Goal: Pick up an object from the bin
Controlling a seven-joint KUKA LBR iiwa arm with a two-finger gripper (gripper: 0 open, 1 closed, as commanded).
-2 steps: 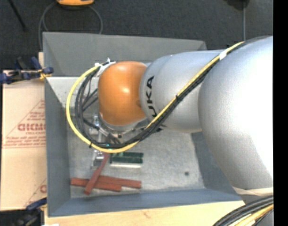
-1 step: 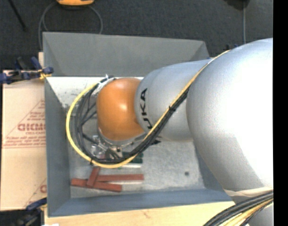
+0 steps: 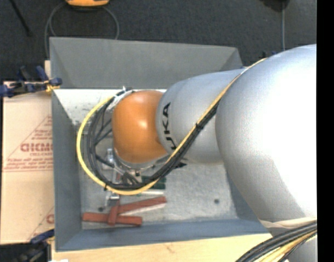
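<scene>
Sticks (image 3: 120, 218) of a reddish-brown colour lie in the lower left of the bin (image 3: 64, 173), close to its lower wall. One runs flat along that wall. The other sits a little higher and tilts up towards the right, and the two seem to meet near their left ends. My gripper (image 3: 117, 173) hangs just above them in the frame, near the sticks but apart from them, and nothing shows in its grasp. Most of it is tucked beneath my orange cover (image 3: 135, 125), so I cannot tell whether it is open or closed. A yellow cable (image 3: 82, 146) loops round the cover's left side and passes under it. Just below that loop, to the right of the gripper, a small dark green piece (image 3: 157, 185) rests on the pale floor, just above the upper stick's right end.
</scene>
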